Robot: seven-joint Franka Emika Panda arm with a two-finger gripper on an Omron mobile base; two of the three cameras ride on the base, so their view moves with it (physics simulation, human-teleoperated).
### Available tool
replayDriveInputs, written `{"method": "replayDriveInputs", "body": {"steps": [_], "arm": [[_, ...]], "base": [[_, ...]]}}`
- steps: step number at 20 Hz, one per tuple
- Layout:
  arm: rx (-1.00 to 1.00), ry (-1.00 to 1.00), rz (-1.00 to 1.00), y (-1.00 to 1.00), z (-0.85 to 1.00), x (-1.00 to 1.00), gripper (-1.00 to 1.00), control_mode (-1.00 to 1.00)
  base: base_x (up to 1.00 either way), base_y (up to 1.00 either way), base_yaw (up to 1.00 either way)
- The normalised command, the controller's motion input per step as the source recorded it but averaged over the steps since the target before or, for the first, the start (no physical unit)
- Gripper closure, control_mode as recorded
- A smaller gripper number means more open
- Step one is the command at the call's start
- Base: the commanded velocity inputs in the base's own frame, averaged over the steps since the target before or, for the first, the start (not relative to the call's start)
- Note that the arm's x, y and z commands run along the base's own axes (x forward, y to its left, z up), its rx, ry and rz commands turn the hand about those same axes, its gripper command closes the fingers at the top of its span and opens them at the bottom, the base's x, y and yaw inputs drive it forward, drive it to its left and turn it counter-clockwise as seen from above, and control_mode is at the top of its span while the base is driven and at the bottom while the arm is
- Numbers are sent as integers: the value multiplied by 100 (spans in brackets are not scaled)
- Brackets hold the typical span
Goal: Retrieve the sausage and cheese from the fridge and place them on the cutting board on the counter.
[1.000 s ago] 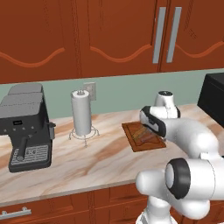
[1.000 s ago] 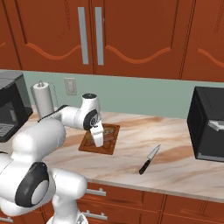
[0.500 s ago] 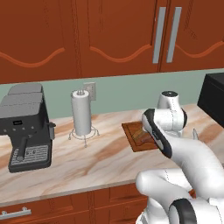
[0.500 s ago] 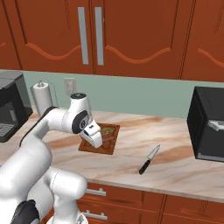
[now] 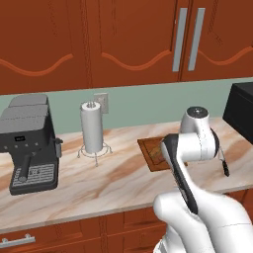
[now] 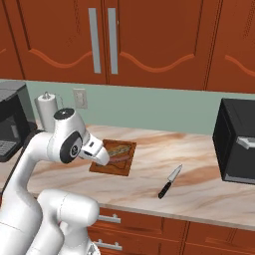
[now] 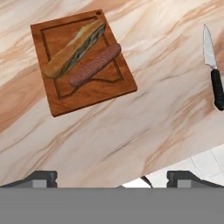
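From the hand camera I see the cutting board [image 7: 83,61] lying on the bench [image 7: 144,127], with the sausage [image 7: 94,64] and a bread roll [image 7: 75,48] side by side on it, touching or nearly so. My fingers [image 7: 111,177] are spread wide with nothing between them, hanging above the bench's near edge, apart from the board. A knife [image 7: 213,70] lies to the right, well apart from the board. A paper-towel stand [image 5: 93,129] and coffee machine [image 5: 30,143] sit far left.

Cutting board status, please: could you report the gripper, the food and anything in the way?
Gripper open, empty, above the counter. Sausage and bread roll lie side by side on cutting board. Knife apart, not in the way.
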Motion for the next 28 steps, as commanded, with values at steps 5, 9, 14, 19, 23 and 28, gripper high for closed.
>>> {"method": "replayDriveInputs", "body": {"steps": [5,9,14,19,23,28], "arm": [[0,-23,6,2,26,-42,-100,-100],[1,-9,0,2,28,-25,-100,-100],[0,-1,1,0,5,-5,-100,-100],[0,0,0,0,0,0,-100,-100],[0,0,0,0,0,0,-100,100],[0,0,0,0,0,0,-100,100]], "base": [[0,0,0],[0,0,0],[0,0,0],[0,0,0],[-2,0,0],[-42,0,0]]}}
